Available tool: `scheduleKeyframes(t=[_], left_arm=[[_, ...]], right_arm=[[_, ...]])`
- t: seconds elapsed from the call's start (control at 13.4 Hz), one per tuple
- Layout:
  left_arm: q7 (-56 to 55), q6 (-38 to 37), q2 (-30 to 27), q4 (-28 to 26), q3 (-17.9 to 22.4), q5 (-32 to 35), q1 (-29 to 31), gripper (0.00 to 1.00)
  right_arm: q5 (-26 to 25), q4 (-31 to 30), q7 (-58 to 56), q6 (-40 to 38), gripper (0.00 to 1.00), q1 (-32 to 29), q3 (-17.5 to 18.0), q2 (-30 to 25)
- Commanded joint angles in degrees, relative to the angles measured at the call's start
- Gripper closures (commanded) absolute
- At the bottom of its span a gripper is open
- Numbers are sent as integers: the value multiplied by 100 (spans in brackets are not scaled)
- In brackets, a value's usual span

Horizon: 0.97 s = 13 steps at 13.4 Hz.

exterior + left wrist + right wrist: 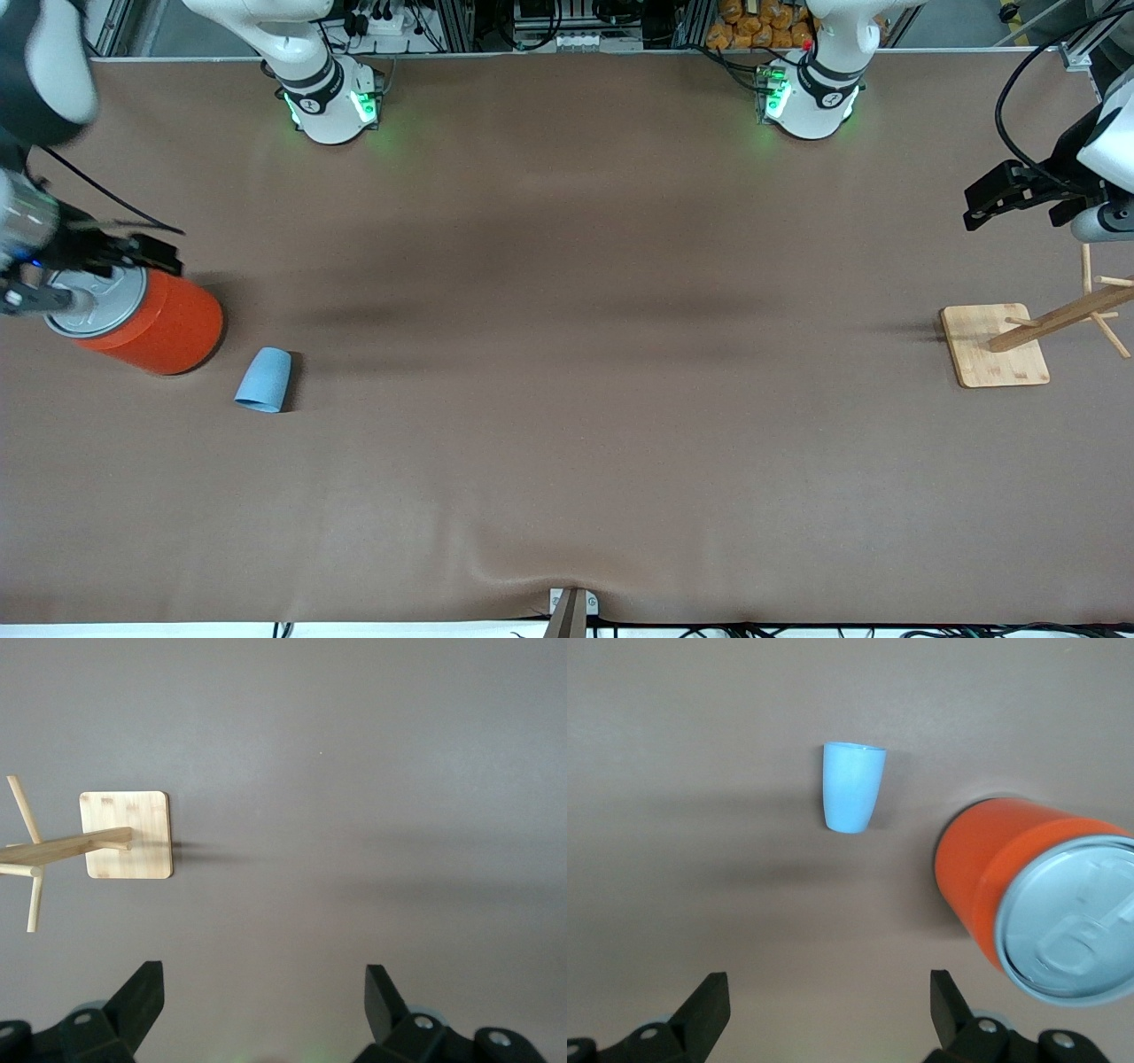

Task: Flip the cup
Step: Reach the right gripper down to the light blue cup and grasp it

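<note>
Nearest the camera lay the small light-blue tapered plastic cup [264, 379], seemingly on its side on the brown table [567, 399], just beside the big orange can with a grey pull-tab lid [146, 319]; neither showed readable writing. Above the can hung the right gripper [826, 1010], jaws wide and empty. At its own end, the left gripper [264, 1005] waited, equally wide, over bare table near the bamboo peg stand [1005, 341].
</note>
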Motion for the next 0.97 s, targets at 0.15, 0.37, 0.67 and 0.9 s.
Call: scheduleKeyframes(t=[0.15, 0.37, 0.67, 0.9], left_arm=[[107, -42, -60, -30, -29, -88, 54, 0], [99, -34, -60, -13, -46, -79, -7, 0], [107, -34, -69, -13, -46, -61, 2, 0], [107, -34, -69, -13, -46, -53, 2, 0]], right_arm=[[43, -314, -137, 1302, 0, -88, 65, 1079], [43, -323, -358, 2173, 0, -124, 65, 1766], [43, -428, -567, 2938, 0, -115, 74, 2241], [43, -841, -683, 3773, 0, -124, 74, 2347]])
